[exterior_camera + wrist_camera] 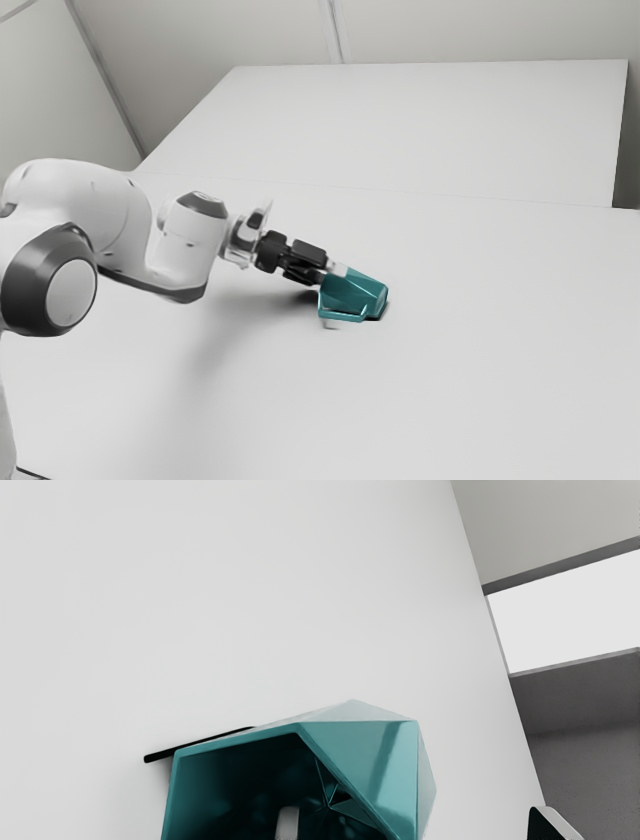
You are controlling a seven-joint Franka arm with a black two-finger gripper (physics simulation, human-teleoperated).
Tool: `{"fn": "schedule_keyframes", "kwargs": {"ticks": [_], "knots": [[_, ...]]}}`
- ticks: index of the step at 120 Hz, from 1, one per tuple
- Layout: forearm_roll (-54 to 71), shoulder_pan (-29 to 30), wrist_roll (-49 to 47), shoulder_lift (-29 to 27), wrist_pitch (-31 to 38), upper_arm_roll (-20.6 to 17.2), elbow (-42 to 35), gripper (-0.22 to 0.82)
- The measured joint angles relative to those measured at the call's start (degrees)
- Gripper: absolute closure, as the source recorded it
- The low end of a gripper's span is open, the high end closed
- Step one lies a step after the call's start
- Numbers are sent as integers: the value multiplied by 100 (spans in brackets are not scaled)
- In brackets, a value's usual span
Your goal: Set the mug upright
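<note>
The teal mug point(355, 292) lies on its side, base towards four o'clock in the exterior view, jaws spread at its ten o'clock, one fingertip point(288, 824) inside it. Best close squarely on its side, then lift while turning the base down. Beneath, a white bench point(480, 380); at twelve o'clock, a pale wall point(450, 30)

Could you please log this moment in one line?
mug: on its side on table | gripper: open, one fingertip at mug's mouth, other outside | upright: not yet
</note>
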Motion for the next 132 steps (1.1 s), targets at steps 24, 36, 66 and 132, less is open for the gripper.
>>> {"fn": "schedule_keyframes", "kwargs": {"ticks": [24,36,66,132], "knots": [[-103,11,66,47,-4,-27,9,35],[-125,11,93,46,-7,-27,9,45],[-156,11,159,18,-73,-36,9,62],[-236,-237,316,-795,-198,-5,-47,77]]}}
